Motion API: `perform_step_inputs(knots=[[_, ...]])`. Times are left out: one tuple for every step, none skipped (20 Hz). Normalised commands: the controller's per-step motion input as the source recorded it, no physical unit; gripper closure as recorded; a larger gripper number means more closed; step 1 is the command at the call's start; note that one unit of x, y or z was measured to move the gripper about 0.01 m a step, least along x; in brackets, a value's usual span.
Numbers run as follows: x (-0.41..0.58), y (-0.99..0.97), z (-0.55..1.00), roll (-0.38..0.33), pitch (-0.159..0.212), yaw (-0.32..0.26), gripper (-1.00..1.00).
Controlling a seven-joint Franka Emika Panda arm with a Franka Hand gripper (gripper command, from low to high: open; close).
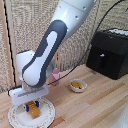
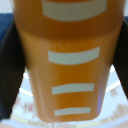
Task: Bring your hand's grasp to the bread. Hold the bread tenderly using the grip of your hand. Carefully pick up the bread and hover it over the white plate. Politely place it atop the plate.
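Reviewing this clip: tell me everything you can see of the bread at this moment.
The bread is a small golden orange-brown block, smooth-looking, far smaller than the white plate under it. In the exterior view it sits between the dark blue fingertips of the hand, over the plate's middle; whether it rests on the plate or hangs just above it cannot be told. In the wrist view it fills the frame lengthwise, with four pale bars across its face and dark fingers on both sides. The plate's patterned rim shows beneath.

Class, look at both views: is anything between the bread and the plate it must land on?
Nothing visible. The gripper holds the bread directly over the plate, at or just above its surface. The small bowl sits well off to the exterior view's right.
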Motion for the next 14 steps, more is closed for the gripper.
perform_step_inputs(knots=[[0.111,0.08,-0.05,0.0,0.0,0.027,-1.0],[0.103,0.05,0.0,0.0,0.0,0.016,-1.0],[0.097,0.0,0.05,0.0,-0.005,0.0,-1.0],[0.094,0.0,0.19,0.0,0.0,0.0,-1.0],[0.08,0.0,0.3,0.0,0.0,0.0,-1.0],[0.106,-0.01,0.41,0.004,0.019,0.018,-1.0],[0.106,-0.09,0.55,0.013,0.035,0.05,-1.0],[0.097,-0.09,0.59,0.007,0.03,0.053,-1.0],[0.029,-0.14,0.69,0.01,0.019,0.046,-1.0],[0.014,-0.17,0.82,0.0,0.02,0.063,-1.0],[0.034,-0.12,0.97,0.0,0.031,0.049,-1.0],[0.0,-0.12,1.0,-0.014,0.031,0.045,-1.0],[0.037,-0.13,1.0,0.0,0.069,0.06,-1.0],[0.16,0.0,0.91,0.0,0.058,0.085,-1.0]])
